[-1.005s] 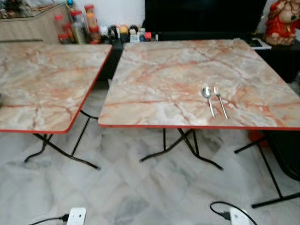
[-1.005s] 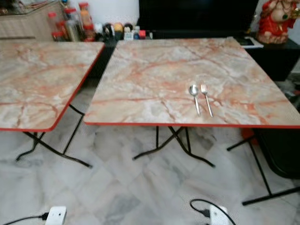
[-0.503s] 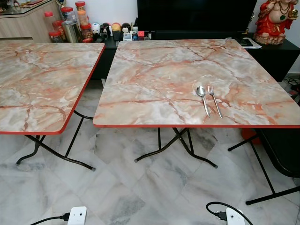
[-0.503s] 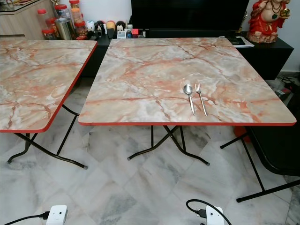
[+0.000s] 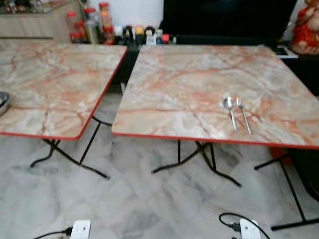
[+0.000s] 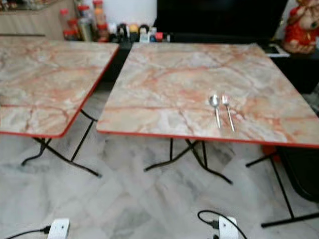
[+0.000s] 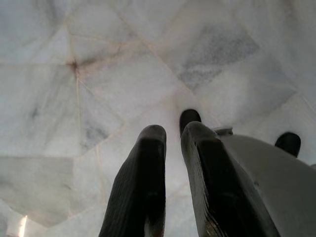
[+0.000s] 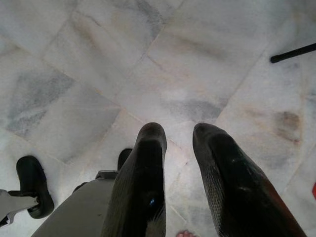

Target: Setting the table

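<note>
A spoon [image 5: 230, 110] and a fork [image 5: 243, 113] lie side by side near the front right of the right-hand marble-patterned table [image 5: 189, 79]. A second, similar table [image 5: 50, 79] stands to its left, with the rim of a metal dish [image 5: 2, 102] at the picture's left edge. Both arms hang idle over the marble floor. In its wrist view my left gripper [image 7: 173, 136] has its fingers nearly together with nothing between them. There is a wider gap between the fingers of my right gripper [image 8: 178, 133], which holds nothing.
Jars and small bottles [image 5: 92, 22] line the back beside a black TV cabinet [image 5: 224, 20], with a red figurine [image 5: 305, 32] at the far right. Two white power strips [image 5: 79, 229] with cables lie on the floor in front. A black chair frame [image 5: 299, 174] stands at the right table's corner.
The camera has shifted and blurred, so the scene sits further right in the picture and the metal dish has come into view. The spoon and fork have not moved.
</note>
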You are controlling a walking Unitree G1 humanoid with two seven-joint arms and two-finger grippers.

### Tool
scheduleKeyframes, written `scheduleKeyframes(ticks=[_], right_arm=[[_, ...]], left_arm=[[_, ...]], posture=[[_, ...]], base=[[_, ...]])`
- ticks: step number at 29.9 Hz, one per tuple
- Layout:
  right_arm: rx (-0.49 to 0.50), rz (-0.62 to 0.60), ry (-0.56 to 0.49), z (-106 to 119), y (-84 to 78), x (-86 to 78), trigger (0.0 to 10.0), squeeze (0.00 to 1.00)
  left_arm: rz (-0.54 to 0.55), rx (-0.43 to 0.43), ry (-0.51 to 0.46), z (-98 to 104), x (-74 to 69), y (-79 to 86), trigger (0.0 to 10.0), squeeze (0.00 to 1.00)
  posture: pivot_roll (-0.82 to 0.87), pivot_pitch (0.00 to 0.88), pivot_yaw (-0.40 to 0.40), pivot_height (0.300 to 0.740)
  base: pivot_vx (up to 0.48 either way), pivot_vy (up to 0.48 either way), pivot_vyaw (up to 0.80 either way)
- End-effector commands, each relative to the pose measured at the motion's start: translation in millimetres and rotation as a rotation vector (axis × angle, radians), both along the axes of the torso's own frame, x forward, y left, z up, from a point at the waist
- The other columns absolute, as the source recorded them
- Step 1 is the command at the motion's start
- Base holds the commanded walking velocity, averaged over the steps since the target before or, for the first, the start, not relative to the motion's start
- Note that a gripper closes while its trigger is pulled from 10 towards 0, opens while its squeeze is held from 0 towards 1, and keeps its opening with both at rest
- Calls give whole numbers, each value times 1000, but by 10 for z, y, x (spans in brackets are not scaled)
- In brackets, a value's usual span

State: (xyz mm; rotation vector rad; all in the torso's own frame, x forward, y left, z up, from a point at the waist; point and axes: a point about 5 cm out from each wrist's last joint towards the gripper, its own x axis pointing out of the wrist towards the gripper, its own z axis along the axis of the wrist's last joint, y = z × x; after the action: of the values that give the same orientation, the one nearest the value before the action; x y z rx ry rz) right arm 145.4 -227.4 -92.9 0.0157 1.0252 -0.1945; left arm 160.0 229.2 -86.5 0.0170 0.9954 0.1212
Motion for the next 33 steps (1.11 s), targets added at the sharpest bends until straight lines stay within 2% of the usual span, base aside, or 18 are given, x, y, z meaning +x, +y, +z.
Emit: scheduleKeyframes(ticks=[1, 11, 15, 33], right_arm=[[5, -27, -4, -3, -21, -22, 10000, 0], [-7, -7, -4, -3, -16, -23, 10000, 0], [7, -42, -10, 2, -37, -22, 10000, 0], [10, -44, -7, 3, -52, -25, 10000, 0]], left_arm=[[3, 2, 3, 4, 5, 13, 10000, 0], [-2, 1, 4, 6, 9, 15, 10000, 0], [-1, -1, 3, 6, 14, 8, 10000, 0], [0, -6, 5, 0, 11, -12, 10000, 0]], posture=[[-28, 0, -5, 740], [-27, 0, -6, 740], [-27, 0, -7, 740], [-29, 0, -10, 740]], base=[[247, 0, 0], [249, 0, 0], [251, 0, 0], [286, 0, 0]])
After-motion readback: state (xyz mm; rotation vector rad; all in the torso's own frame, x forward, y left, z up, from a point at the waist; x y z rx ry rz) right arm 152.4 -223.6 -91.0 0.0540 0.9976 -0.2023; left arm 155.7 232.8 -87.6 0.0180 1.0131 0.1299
